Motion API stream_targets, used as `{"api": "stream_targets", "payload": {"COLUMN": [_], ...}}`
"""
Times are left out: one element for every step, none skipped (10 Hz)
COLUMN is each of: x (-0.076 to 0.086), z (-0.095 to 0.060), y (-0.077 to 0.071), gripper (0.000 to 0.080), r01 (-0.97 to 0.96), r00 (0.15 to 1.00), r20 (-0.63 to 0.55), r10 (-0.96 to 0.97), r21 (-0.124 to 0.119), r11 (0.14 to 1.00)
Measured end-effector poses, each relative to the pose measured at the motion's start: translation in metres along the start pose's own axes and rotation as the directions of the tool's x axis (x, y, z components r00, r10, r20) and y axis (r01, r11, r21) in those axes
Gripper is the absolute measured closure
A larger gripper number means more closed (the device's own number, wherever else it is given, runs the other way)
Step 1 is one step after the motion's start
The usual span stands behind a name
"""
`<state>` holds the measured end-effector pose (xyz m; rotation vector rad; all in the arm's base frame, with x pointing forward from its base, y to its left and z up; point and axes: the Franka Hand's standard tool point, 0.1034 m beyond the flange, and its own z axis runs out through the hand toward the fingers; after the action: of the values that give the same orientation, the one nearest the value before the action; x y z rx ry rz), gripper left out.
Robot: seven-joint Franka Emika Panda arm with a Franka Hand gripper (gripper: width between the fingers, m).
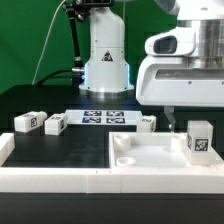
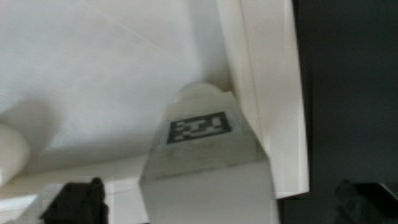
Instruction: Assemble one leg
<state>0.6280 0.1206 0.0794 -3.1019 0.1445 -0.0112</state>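
A white leg (image 1: pixel 199 140) with a black-and-white tag stands upright in the near corner of the flat white tray-shaped piece (image 1: pixel 140 168) on the exterior view's right. My gripper (image 1: pixel 183 120) hangs just above and behind it. In the wrist view the leg (image 2: pixel 199 135) lies between my dark fingertips (image 2: pixel 80 203), with a gap on each side. The gripper (image 2: pixel 222 205) is open and holds nothing. The tray's raised rim (image 2: pixel 258 70) runs beside the leg. Three more legs lie on the black table: two on the left (image 1: pixel 27 122) (image 1: pixel 56 123) and one (image 1: pixel 147 122) behind the tray.
The marker board (image 1: pixel 105 117) lies flat at the back centre in front of the arm's white base (image 1: pixel 105 65). A long white wall (image 1: pixel 50 180) runs along the table's front edge and turns up at the left end.
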Motion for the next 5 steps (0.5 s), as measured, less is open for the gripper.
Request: {"api": "stream_targets", "payload": {"x": [0.0002, 0.0001, 0.0002, 0.0002, 0.0002], "z": [0.0002, 0.0003, 0.0003, 0.0003, 0.0004], "y": [0.0010, 0.0009, 0.0011, 0.0012, 0.0012], "gripper": [0.0151, 0.0163, 0.0163, 0.0334, 0.0511], "r01": [0.043, 0.024, 0.023, 0.023, 0.023], "r00": [0.999, 1.000, 1.000, 1.000, 1.000], "r20": [0.000, 0.001, 0.001, 0.001, 0.001], "r10": [-0.043, -0.024, -0.023, -0.023, -0.023], "r21": [0.001, 0.001, 0.001, 0.001, 0.001], "r11": [0.999, 1.000, 1.000, 1.000, 1.000]}}
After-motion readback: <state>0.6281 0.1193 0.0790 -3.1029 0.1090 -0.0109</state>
